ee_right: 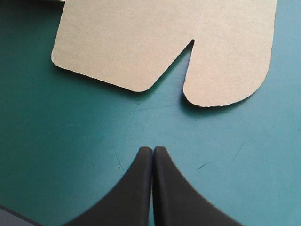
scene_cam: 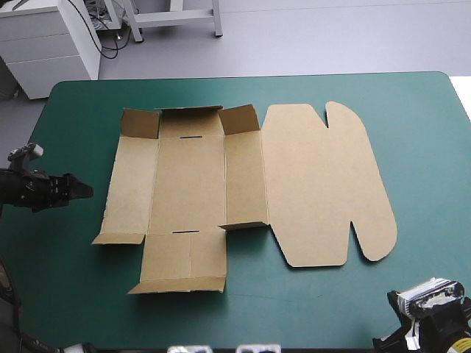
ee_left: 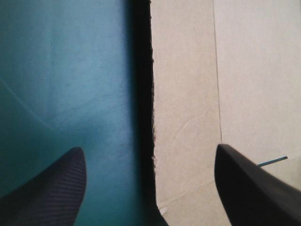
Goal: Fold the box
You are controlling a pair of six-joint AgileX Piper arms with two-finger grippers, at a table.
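Two black-fingered tools are at opposite ends of the brown box (scene_cam: 191,176), which lies opened out across the middle of the teal-green counter (scene_cam: 434,132). Its long axis runs left to right across the frame, with the round-eared lid (scene_cam: 324,184) flat and pointing to the right. The corner flaps (scene_cam: 140,123) at the upper left stand partly raised. The left tool (ee_left: 149,149) is spread wide and grips nothing; one finger is over the cover, the other over the board, and the box's left edge runs between them. The right tool (ee_right: 153,149) is clenched to a point over bare cover, just short of the lid's near edge.
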